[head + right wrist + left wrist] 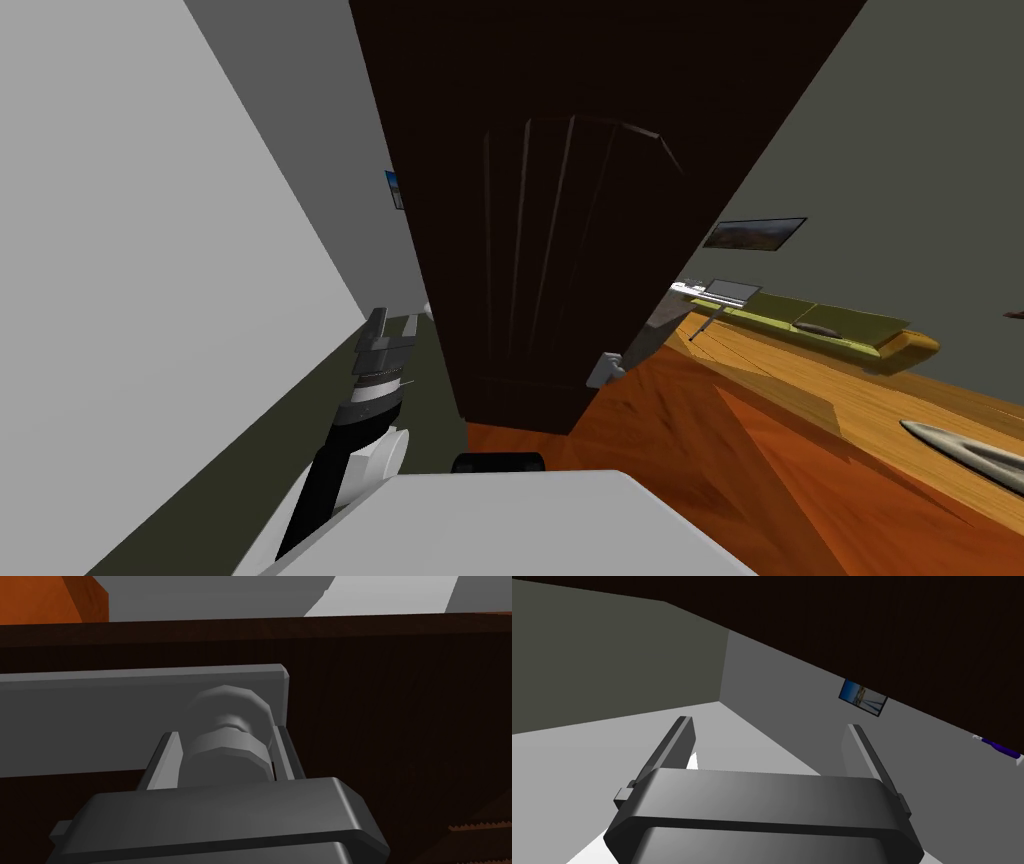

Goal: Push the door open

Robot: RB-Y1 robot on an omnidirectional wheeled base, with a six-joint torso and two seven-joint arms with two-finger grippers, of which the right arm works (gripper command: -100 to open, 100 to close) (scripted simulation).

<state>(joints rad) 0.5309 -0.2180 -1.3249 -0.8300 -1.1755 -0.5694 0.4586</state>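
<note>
A dark brown door (560,250) stands ajar straight ahead of me, its free edge toward the room on the right. In the right wrist view a grey round knob (225,703) sits on a grey plate (90,721) fixed to the door (400,716). My right gripper (225,733) is shut on that knob, one finger pressing each side. In the head view a grey fitting (605,368) shows at the door's lower edge. My left gripper (390,335) hangs beside the door's left side, near the grey wall. Its fingers (682,736) stand open with nothing between them.
A light grey wall (150,250) runs close along my left arm. Past the door's right edge lies an orange wooden floor (760,440). A low green bench (830,325) and a white keyboard on a stand (715,295) stand at the far wall.
</note>
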